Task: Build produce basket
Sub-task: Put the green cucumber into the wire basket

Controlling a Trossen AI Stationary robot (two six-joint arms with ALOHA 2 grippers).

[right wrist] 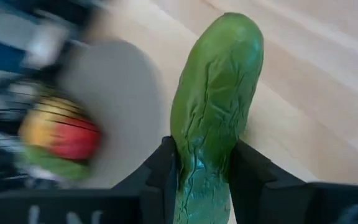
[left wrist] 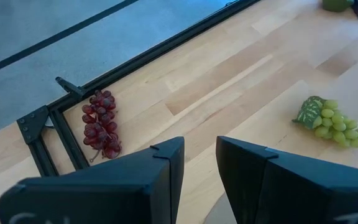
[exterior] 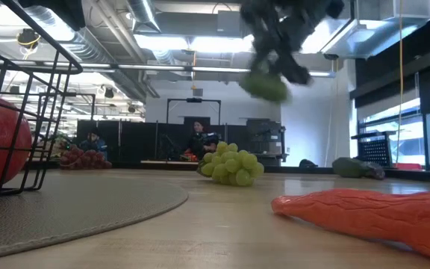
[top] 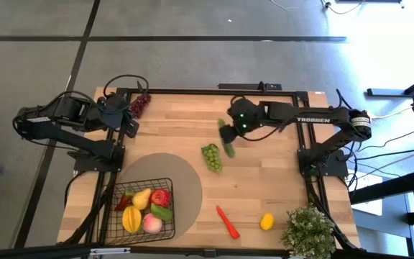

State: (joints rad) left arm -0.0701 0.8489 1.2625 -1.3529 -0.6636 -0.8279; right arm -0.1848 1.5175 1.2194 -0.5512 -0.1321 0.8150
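Note:
The black wire basket (top: 111, 216) stands on the round tan mat (top: 182, 180) at the near left and holds several fruits, among them a red apple (top: 160, 197). My right gripper (top: 230, 138) is above the table's middle, shut on a green cucumber (right wrist: 216, 93). Green grapes (top: 211, 157) lie just near of it. Purple grapes (top: 141, 104) lie at the far left, close to my open left gripper (left wrist: 199, 158). A red chili (top: 228, 221) and a lemon (top: 267, 221) lie by the near edge. My right gripper pinches the cucumber between its two fingers, one on each long side (right wrist: 188, 168), near its middle. The fingers slant downward and run across the cucumber, whose ends stick out on both sides. In the low view the cucumber (exterior: 266, 86) hangs well clear of the table.
A bushy green plant (top: 309, 230) stands at the near right corner. Bare wood lies between the mat and the chili and along the far edge. People sit in the room beyond the table.

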